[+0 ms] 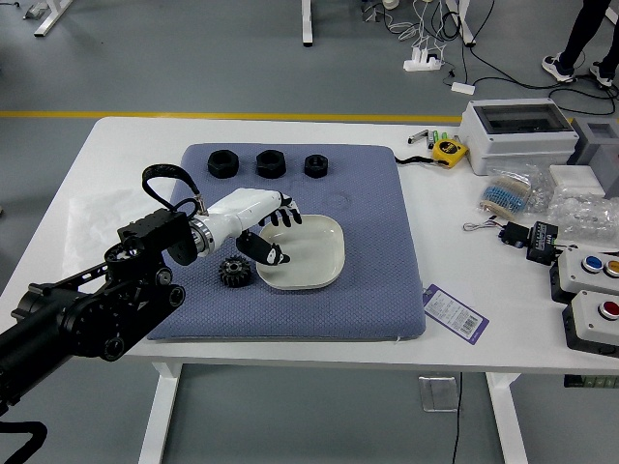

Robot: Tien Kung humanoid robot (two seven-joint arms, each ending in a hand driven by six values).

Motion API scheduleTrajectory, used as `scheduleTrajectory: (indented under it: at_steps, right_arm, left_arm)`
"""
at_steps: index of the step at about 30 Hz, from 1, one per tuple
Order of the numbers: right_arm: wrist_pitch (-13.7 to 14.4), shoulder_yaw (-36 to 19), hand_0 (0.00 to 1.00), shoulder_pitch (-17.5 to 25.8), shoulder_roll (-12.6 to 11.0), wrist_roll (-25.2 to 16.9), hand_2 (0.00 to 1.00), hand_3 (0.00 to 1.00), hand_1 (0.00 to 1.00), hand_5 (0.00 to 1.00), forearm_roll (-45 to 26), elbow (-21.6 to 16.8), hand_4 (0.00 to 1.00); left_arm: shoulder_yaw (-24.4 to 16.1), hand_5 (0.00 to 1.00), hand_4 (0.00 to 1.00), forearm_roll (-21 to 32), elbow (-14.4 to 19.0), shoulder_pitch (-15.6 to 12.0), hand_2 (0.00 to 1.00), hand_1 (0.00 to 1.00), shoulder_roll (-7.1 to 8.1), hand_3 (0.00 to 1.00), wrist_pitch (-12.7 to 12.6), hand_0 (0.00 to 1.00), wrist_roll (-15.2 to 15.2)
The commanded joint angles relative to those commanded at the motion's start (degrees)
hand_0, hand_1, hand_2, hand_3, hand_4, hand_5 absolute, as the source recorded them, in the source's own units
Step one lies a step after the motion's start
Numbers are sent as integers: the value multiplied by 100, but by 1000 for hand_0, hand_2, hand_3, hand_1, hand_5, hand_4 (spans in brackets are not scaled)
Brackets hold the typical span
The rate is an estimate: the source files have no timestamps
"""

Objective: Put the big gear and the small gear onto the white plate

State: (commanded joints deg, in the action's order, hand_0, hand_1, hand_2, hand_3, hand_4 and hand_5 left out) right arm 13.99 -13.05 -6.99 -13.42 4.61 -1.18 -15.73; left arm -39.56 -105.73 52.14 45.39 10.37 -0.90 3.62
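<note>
"One left hand [253, 218] is above one white plate [314, 256], at its left side?"

"Yes, fingers spread away from thumb. Whether the small gear is under them, I cannot tell."

"And the big gear [235, 272]?"

"One, on the blue mat [363, 304], left of plate. Three black pieces [271, 163] lie far."

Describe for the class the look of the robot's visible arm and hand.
The left arm is glossy black, with chunky segments and rounded joint housings. A black cable loops above the wrist. The left hand has a smooth white cover; its slim fingers are mostly black.
</note>
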Motion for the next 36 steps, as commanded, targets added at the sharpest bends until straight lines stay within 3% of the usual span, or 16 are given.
scheduleTrajectory:
  at_steps: [1,2,8,11,13,14,16,19,20,21,25,26,27,36]
  right_arm:
    - [-3,13,683,-2,0,-7,734,576,661,713,-24,2,796]
    - [-5,20,684,-4,-1,-10,734,575,662,714,-38,3,797]
    - [-11,78,684,-13,2,-45,734,577,662,714,-146,8,797]
    - [-13,115,684,-12,-1,-70,734,577,662,714,-214,12,797]
    - [-20,129,684,-10,-8,-85,734,577,662,714,-261,20,797]
    - [-20,130,684,-10,-9,-86,734,577,662,713,-266,21,797]
    - [-29,119,684,-17,-18,-80,734,577,662,713,-239,27,797]
    - [-37,104,684,-24,-25,-72,734,577,662,713,-210,28,797]
    - [-38,101,683,-25,-27,-70,734,576,662,712,-204,28,797]
    - [-40,99,683,-31,-30,-68,734,576,662,712,-194,27,797]
    - [-42,100,683,-42,-34,-69,734,576,662,712,-201,27,797]
    - [-41,104,684,-44,-33,-71,734,575,662,711,-208,28,798]
    - [-38,108,684,-44,-32,-73,734,575,662,711,-214,28,798]
    - [-26,93,684,-69,-32,-60,734,576,662,710,-197,20,798]
  left_arm:
    - [-20,422,998,48,17,-6,773,636,6,771,-9,502,17]
    - [-32,482,998,77,29,-10,817,650,10,804,-13,514,28]
    - [-371,494,998,8,277,-123,794,649,102,793,28,512,-9]
    - [-624,494,998,-84,543,-232,794,649,263,793,256,512,-22]
    - [-894,494,998,-335,857,-378,794,649,522,793,661,512,-56]
    - [-935,348,998,-370,915,-396,745,639,565,764,810,502,-62]
    - [-1072,348,998,-523,1145,-507,745,639,804,764,1178,502,-136]
    - [-1022,348,998,-548,1267,-519,745,639,970,764,1402,502,-192]
    - [-996,210,998,-546,1284,-513,739,639,1000,762,1432,506,-202]
    - [-930,210,998,-547,1287,-495,739,639,1032,762,1466,506,-211]
    - [-665,210,998,-571,1274,-458,739,639,1087,762,1461,506,-203]
    - [-606,148,998,-581,1265,-457,739,639,1086,766,1440,506,-192]
    - [-547,148,998,-589,1253,-456,739,639,1082,766,1418,506,-179]
    - [-207,98,998,-934,949,-391,734,637,951,762,1304,497,-81]
